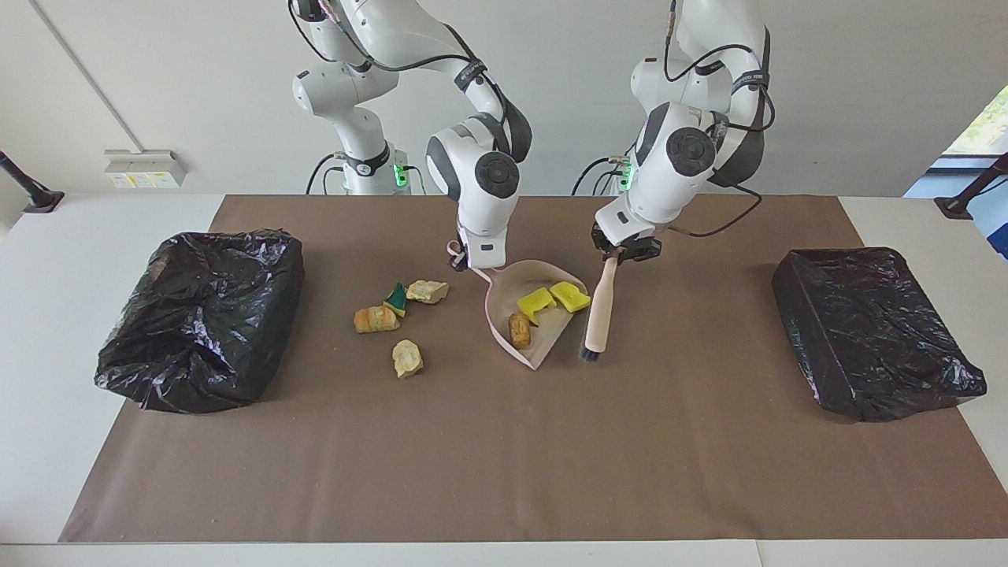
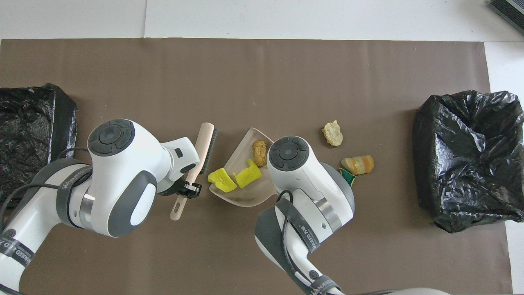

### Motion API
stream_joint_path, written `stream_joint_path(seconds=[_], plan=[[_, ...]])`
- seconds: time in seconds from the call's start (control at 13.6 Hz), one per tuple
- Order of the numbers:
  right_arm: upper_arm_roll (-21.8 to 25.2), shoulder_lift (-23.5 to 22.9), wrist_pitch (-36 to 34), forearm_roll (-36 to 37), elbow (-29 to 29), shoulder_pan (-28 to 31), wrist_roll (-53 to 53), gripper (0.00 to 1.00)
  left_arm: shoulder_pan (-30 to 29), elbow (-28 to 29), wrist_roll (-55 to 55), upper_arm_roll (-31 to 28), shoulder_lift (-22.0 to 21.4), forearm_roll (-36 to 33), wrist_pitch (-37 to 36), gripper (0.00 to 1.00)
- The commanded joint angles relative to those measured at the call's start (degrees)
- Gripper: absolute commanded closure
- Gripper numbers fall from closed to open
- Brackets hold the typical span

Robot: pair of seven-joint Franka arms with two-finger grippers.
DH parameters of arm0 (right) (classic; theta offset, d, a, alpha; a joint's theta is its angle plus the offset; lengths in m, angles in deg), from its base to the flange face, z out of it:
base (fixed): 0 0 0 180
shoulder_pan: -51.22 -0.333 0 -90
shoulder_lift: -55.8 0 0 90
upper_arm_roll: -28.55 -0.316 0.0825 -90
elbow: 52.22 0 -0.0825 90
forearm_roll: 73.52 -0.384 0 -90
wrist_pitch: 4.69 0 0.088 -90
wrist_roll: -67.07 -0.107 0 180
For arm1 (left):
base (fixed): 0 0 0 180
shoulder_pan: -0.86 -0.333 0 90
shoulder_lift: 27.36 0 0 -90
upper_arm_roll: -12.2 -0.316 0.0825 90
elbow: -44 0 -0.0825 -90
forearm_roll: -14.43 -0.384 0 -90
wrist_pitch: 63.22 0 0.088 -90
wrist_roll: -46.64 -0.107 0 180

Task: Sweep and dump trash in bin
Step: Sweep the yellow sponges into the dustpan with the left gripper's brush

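bin, right arm's end (image 1: 201, 315): black-bagged, on the brown mat (image 1: 504, 472), well apart from both grippers
loose trash: four lumps on the mat between that bin and the dustpan: orange-brown lump (image 1: 376, 319), green-and-yellow piece (image 1: 396, 298), tan lump (image 1: 428, 291), pale tan lump (image 1: 407, 358); all toward the right arm's end from the right gripper's jaws, none touched
right gripper (image 1: 459, 260): low at the dustpan's handle end, jaws pinched on the handle
dustpan (image 1: 504, 335): pink, open mouth pointing away from the robots
trash in pan: brown lump (image 1: 520, 330) and two bright yellow lumps (image 1: 536, 302) (image 1: 569, 295), just below the right jaws in the facing view, beside the brush
brush (image 1: 598, 311): beige handle, dark bristles at the tip farthest from the robots, just beside the dustpan, apart from it
left gripper (image 1: 622, 250): jaws clamped on the brush handle's upper end, brush hanging down from them
bin, left arm's end (image 1: 870, 331): black-bagged, well apart from the left jaws
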Motion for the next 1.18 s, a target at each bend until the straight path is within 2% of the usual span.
stream_joint_path(seconds=[0.0,0.66,1.1], plan=[[-0.43,1.11,1.98,-1.18,-2.14,0.49,0.23,1.0,-0.94,3.99,0.41,0.38,-1.38,0.93,3.29,1.0],[-0.43,1.38,2.07,-1.18,-2.58,0.49,0.23,1.0,-1.03,2.77,1.02,0.29,-0.85,0.32,1.71,1.0],[-0.34,1.38,1.37,-1.18,-2.58,0.49,0.23,1.0,-0.15,3.47,7.0,0.46,-1.11,-0.21,3.91,1.0]])
